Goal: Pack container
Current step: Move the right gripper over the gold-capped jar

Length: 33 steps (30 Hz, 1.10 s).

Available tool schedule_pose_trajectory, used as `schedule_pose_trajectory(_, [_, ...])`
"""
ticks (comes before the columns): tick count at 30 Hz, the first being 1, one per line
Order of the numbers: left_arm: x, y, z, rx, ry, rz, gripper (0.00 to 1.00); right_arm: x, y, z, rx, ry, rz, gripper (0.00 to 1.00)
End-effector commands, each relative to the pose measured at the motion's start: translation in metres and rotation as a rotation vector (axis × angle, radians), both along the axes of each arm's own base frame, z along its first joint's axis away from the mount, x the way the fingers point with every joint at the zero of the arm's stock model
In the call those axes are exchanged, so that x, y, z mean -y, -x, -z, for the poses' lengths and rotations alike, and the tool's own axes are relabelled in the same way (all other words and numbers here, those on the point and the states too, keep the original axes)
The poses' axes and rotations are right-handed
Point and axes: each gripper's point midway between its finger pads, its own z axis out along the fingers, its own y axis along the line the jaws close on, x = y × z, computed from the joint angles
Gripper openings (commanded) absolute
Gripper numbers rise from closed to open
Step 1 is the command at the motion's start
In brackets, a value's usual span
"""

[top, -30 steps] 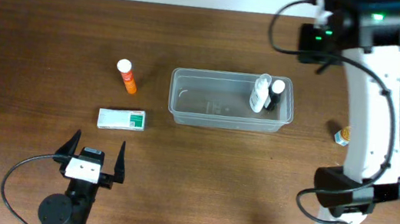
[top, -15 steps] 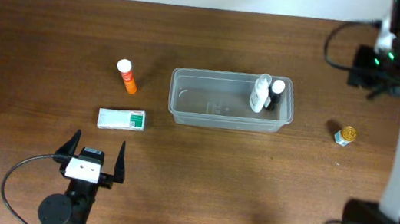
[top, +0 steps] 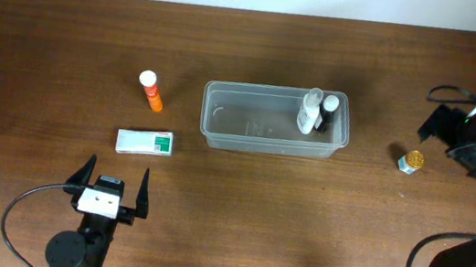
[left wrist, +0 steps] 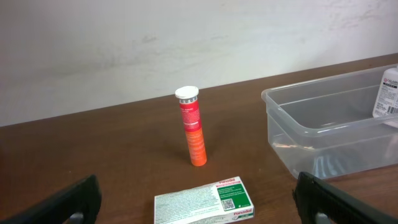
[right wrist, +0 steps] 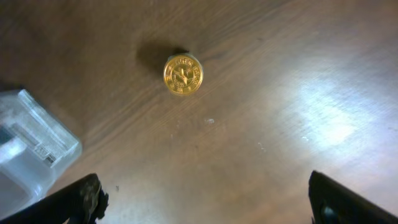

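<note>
Dark brown wood makes up the surface (top: 46, 53), with a pale wall behind it. Near its middle lies the container (top: 258, 122), a clear rectangular tub with its long side running left to right. Two small bottles stand upright at its right end, touching or nearly so: a white bottle (top: 309, 112) and, just right of it, a dark bottle with a white cap (top: 327, 112). The rest of the tub is bare.

Left of the container, apart from it, an orange tube with a white cap (top: 150, 91) stands upright. A white and green box (top: 145, 142) lies flat nearer the front edge. Off the container's right end sits a small gold-lidded jar (top: 411, 162), alone on the wood.

The left fingers (left wrist: 68, 202) are spread wide and hold nothing. They are held up at the front left, well apart from the container, with the box and the tube ahead of them. The right fingers (right wrist: 84, 196) are also spread wide and empty. They hang over the surface beyond the container's right end, looking down on the jar, with only a corner of the tub at the left edge of the wrist view.
</note>
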Motion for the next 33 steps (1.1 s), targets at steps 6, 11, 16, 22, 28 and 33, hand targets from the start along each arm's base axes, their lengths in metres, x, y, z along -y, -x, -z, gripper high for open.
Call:
schedule_pose_trajectory(6, [-0.002, 0.0, 0.001, 0.005, -0.016, -0.009, 0.99, -0.007, -0.01, 0.046, 0.034, -0.034, 0.001, 0.98])
schedule_pose_trajectory(11, [-0.002, 0.0, 0.001, 0.005, -0.016, -0.009, 0.99, -0.001, -0.024, 0.056, 0.08, -0.015, 0.0, 0.97])
schedule_pose_trajectory(16, [-0.002, 0.0, 0.001, 0.005, -0.016, -0.009, 0.99, 0.001, -0.034, 0.074, 0.069, -0.014, -0.051, 0.94])
schedule_pose_trajectory(22, [-0.002, 0.0, 0.001, 0.005, -0.016, -0.009, 0.99, 0.003, -0.036, 0.102, 0.017, -0.034, -0.047, 0.92])
schedule_pose_trajectory(28, [-0.002, 0.0, 0.001, 0.005, -0.016, -0.009, 0.99, 0.004, -0.041, 0.117, 0.004, -0.039, -0.047, 0.9])
schedule_pose_trajectory(33, [-0.002, 0.0, 0.001, 0.005, -0.016, -0.009, 0.99, 0.005, -0.043, 0.123, 0.002, -0.038, -0.047, 0.89])
